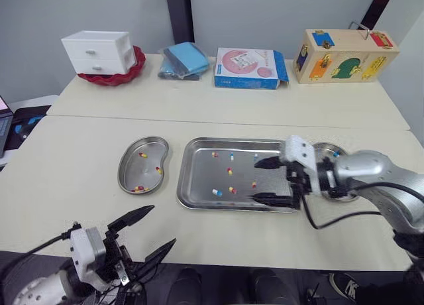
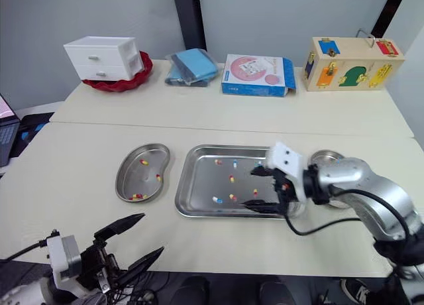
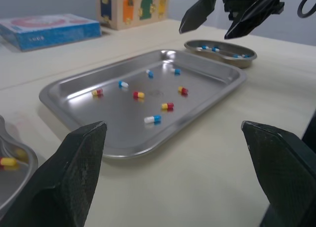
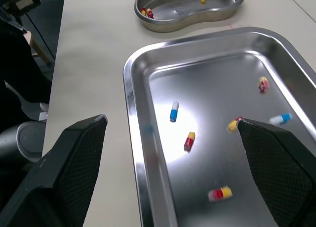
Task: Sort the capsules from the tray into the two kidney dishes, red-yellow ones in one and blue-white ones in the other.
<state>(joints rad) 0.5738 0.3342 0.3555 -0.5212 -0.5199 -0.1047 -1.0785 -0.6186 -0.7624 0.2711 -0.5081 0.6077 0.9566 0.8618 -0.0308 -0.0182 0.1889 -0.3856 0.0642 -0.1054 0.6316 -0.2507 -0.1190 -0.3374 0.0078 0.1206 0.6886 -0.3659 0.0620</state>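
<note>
Above right end of the tray (image 1: 199,174), right tool (image 1: 255,180) released; tray lengthwise left-right.

A pale beige table (image 1: 79,179) spreads beneath the right gripper (image 1: 256,180). Just beyond the gripper, a seam (image 1: 199,119) marks where a second table top joins the first. Well past it, along the far edge, stand a white drawer unit (image 1: 99,51) in a red bowl (image 1: 132,69), folded blue cloth (image 1: 184,58), a blue-and-pink box (image 1: 250,67) and a wooden latch box (image 1: 344,56). Behind them rises a plain grey wall (image 1: 79,10) with a dark vertical post (image 1: 179,13). The light is soft and even.
</note>
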